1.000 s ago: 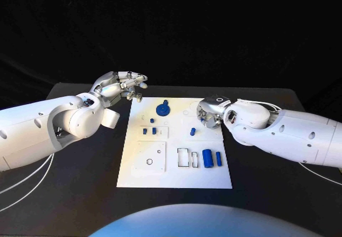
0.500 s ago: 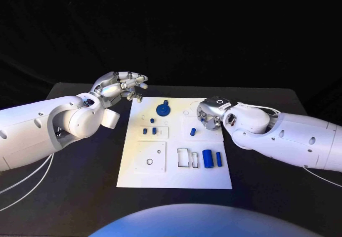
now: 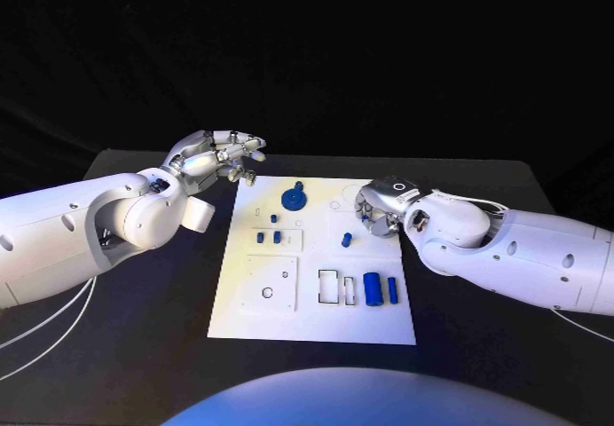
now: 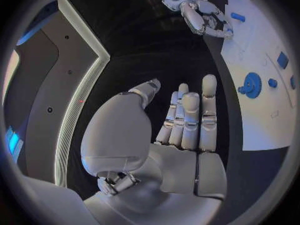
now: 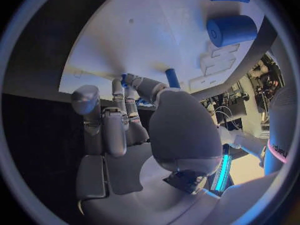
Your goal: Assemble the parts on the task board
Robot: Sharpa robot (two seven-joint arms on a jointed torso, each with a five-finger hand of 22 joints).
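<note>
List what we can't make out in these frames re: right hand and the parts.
- Right hand, head view: fingertips hidden under its own wrist; contact with the task board unclear.
- Right wrist view: a blue bit shows at the fingers, too occluded to tell if held.
- Small parts, head view: too small to tell seated or loose.
- Left hand, left wrist view: holds nothing.

The left arm is stretched in from the left side, and the left hand [image 3: 220,156] is held raised at the far left, its fingers [image 4: 190,116] extended side by side with nothing between them. The right arm is brought in from the right, and the right hand [image 3: 379,206] is lowered, palm downward. Its fingers [image 5: 115,120] are seen curled; whether anything is gripped cannot be told.
</note>
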